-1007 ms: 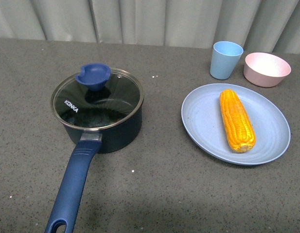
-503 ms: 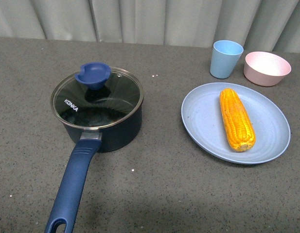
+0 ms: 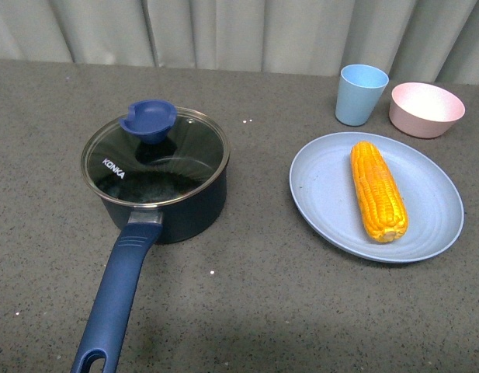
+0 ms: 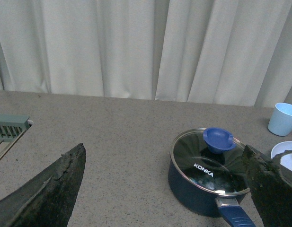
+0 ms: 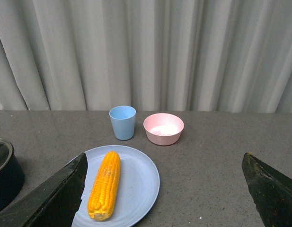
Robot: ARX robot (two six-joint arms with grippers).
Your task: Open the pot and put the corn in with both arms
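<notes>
You have one pot (image 3: 165, 208), with one glass lid (image 3: 173, 159) and one blue knob (image 3: 148, 120). You can count one corn cob (image 3: 377, 192), one blue plate (image 3: 324, 194), one light blue cup (image 3: 360, 95) and one pink bowl (image 3: 425, 110). You also see two grippers, the left gripper (image 4: 163, 146) and the right gripper (image 5: 164, 156).

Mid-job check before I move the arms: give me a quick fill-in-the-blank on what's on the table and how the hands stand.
1. The corn lies on a blue ____.
2. The pot is covered by its glass ____.
3. Next to the light blue cup stands a ____ bowl.
4. The left hand and right hand are both ____, holding nothing.
Missing words: plate; lid; pink; open.
</notes>
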